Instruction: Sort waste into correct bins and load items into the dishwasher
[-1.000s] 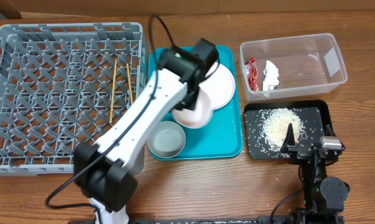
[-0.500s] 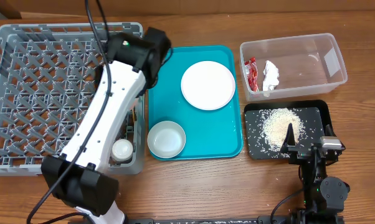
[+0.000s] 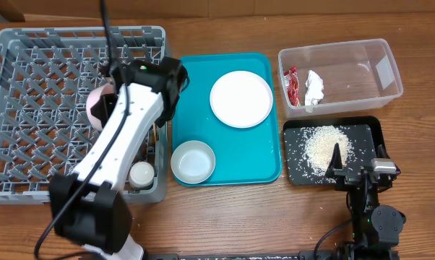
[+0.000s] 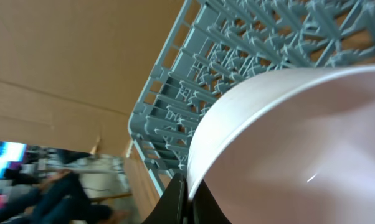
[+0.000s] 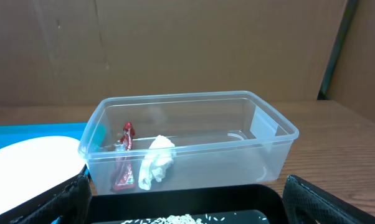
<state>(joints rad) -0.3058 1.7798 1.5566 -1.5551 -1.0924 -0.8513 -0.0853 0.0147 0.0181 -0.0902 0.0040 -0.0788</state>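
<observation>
My left gripper (image 3: 108,97) is over the grey dish rack (image 3: 44,72), shut on the rim of a small pink bowl (image 3: 97,106) held tilted on edge. In the left wrist view the fingers (image 4: 187,190) pinch the bowl's rim (image 4: 287,143) above the rack lattice (image 4: 194,81). A large white plate (image 3: 240,99) and a pale bowl (image 3: 194,160) sit on the teal tray (image 3: 239,155). A small white cup (image 3: 140,173) stands in the rack's front corner. The chopsticks are hidden under my arm. The red wrapper (image 3: 290,83) and tissue (image 3: 314,87) lie in the clear tub (image 3: 380,61). My right gripper (image 3: 358,160) is open and empty.
The black tray (image 3: 369,130) holds loose rice (image 3: 326,144) just before my right gripper (image 5: 187,208). The right wrist view shows the tub (image 5: 262,124) with wrapper (image 5: 124,158) and tissue (image 5: 155,162) behind the tray (image 5: 194,194). Cardboard walls stand behind the table.
My left arm has carried the pink bowl from the teal tray leftward over the dish rack and tilted it on edge. The right arm has not moved.
</observation>
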